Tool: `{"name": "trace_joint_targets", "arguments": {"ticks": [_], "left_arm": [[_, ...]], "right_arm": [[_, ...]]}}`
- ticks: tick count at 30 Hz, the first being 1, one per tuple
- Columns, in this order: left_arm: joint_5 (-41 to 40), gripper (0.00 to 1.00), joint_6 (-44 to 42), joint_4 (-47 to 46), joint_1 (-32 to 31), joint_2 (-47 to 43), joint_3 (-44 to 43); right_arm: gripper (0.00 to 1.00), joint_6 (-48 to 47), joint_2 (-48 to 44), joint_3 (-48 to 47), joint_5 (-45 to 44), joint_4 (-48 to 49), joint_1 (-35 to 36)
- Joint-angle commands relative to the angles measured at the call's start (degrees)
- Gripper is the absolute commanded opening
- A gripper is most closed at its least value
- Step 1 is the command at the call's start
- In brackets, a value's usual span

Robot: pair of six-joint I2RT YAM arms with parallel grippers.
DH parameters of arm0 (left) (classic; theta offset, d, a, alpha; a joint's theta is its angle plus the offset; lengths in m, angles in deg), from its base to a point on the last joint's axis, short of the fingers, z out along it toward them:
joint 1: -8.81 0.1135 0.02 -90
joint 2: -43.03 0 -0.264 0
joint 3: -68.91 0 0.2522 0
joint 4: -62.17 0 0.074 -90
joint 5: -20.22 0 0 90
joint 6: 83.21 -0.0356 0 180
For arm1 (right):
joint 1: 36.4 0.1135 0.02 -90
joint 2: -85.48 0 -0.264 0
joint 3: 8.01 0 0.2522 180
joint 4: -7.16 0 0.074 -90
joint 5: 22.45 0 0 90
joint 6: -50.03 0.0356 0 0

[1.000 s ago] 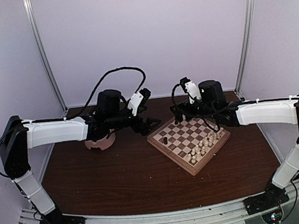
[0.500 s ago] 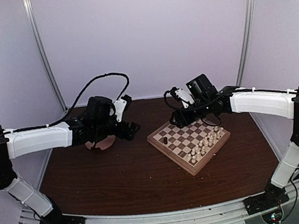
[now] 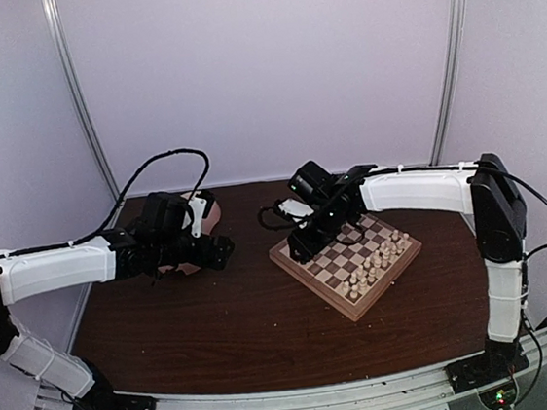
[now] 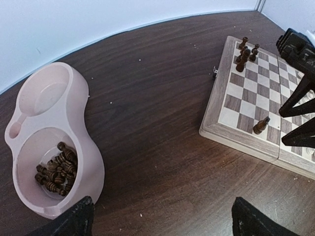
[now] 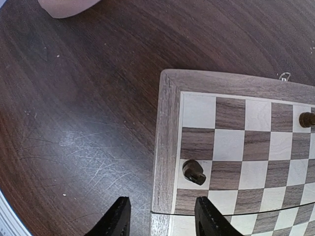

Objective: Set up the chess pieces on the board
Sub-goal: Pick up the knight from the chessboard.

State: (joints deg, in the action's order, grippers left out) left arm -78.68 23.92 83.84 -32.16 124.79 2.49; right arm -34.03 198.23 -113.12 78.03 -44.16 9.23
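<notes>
Dark chess pieces (image 4: 54,169) lie in the pink bowl (image 4: 78,98), lower left; left claw (image 4: 162,221) spread, empty, should dip there next. Right claw (image 5: 160,216), half open, hovers over the board (image 5: 165,147).

No text, label, brand, number or sign could be read on anything in view.
</notes>
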Motion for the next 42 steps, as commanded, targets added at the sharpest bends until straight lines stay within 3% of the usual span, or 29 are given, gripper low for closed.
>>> {"name": "trace_joint_targets", "arguments": {"ticks": [1, 28, 37, 42], "left_arm": [[-1.7, 0.98, 1.8, -1.5, 0.2, -2.2, 1.1], [-1.0, 0.98, 2.8, -1.8, 0.3, -1.9, 1.8], [-2.0, 0.98, 2.6, -0.5, 0.3, -1.5, 0.9], [-2.0, 0.98, 2.6, -0.2, 0.3, -1.5, 0.7]], "right_arm": [[0.46, -1.5, 1.5, -3.0, -4.2, -4.4, 0.3], [0.32, -3.0, 10.0, -10.3, -8.4, -7.1, 0.2], [0.17, -3.3, 8.6, -9.2, -9.0, -5.9, 0.2], [0.26, -3.6, 8.8, -9.4, -8.3, -6.1, 0.2]]}}
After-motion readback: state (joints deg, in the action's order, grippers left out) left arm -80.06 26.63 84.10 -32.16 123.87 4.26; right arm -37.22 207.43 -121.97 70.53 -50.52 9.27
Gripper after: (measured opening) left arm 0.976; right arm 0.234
